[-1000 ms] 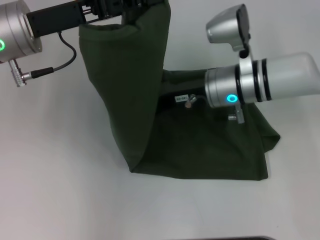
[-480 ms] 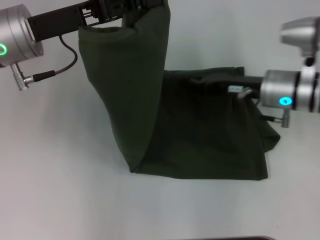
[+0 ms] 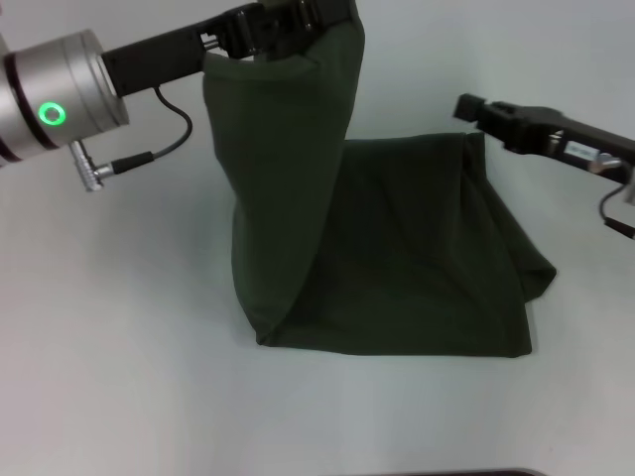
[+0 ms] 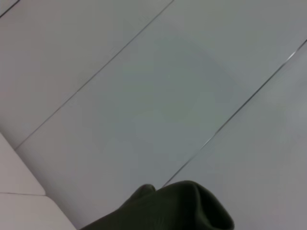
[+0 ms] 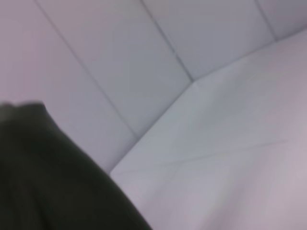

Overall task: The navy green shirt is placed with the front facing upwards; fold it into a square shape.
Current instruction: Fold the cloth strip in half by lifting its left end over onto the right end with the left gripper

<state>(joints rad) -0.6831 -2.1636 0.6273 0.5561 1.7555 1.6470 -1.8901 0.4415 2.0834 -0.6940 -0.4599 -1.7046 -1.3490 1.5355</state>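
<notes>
The fold is in hand with one side panel raised: nearest the viewer, the hem corner of the dark olive-green cotton shirt [image 3: 397, 258] lies on the pale grey counter [image 3: 119, 377], well below and nearer than the left pincer [image 3: 288, 25], and from that corner a long flap of cloth climbs steeply to it. The bulk of the garment lies flat on the counter below and toward the right arm's side of that pincer, in soft diagonal creases, with a loose bulge at its outer edge under the right pincer [image 3: 471, 107]. Only plain green cloth shows; no lettering or tag can be seen. The left pincer sits at the far top of the flap, clamped on its bunched upper edge so the cloth hangs as a taut sheet; its wrist view shows only a rounded fold of green fabric [image 4: 168, 208] against pale panels. Farther out, the right pincer hovers just beyond the far corner of the flat part, holding nothing; whether its tips are apart or together cannot be told. In my judgement the next move calls for carrying the raised flap across over the flat part and laying it down with the edges lined up, without dragging the lower layer.
</notes>
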